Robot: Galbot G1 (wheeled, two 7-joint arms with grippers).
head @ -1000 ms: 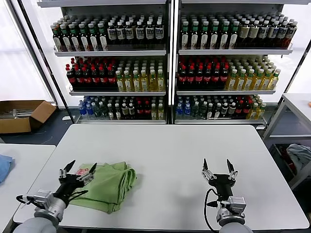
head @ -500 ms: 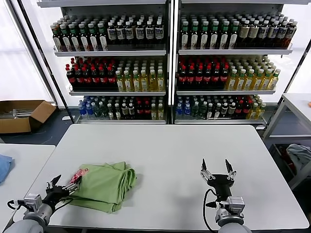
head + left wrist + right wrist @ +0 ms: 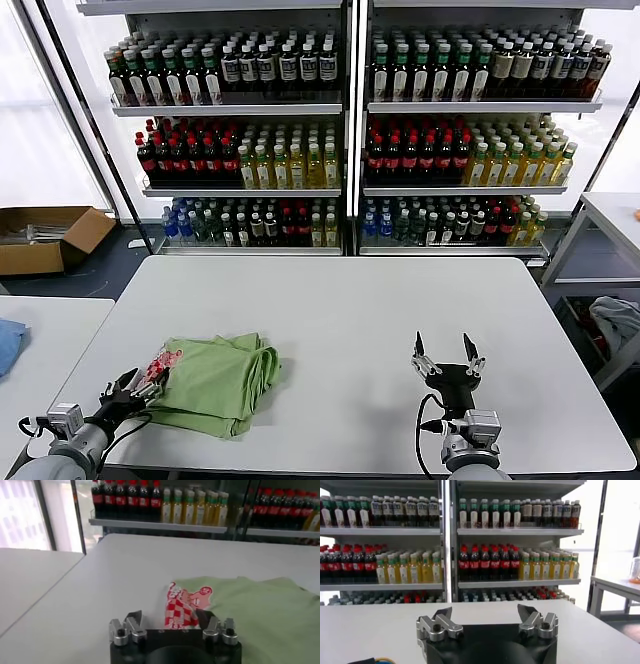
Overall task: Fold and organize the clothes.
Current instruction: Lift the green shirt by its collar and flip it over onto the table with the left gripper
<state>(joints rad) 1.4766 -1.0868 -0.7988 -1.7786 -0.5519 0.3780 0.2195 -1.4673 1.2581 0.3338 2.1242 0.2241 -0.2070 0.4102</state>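
Reaching low, the wide-open left end effector (image 3: 132, 386) (nothing held) could bump the green shirt (image 3: 222, 382) and mess it; the right end effector (image 3: 446, 359) waits, open too.

Bright, even daylight comes from the windows (image 3: 45, 110) left of the shelves (image 3: 350, 130). The desk (image 3: 350, 320) shows faint soft shadows. Distant bottles (image 3: 200, 505) look slightly blurred.

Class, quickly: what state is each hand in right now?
Left hand: open, empty, at the shirt edge.
Right hand: open, empty, over the table.
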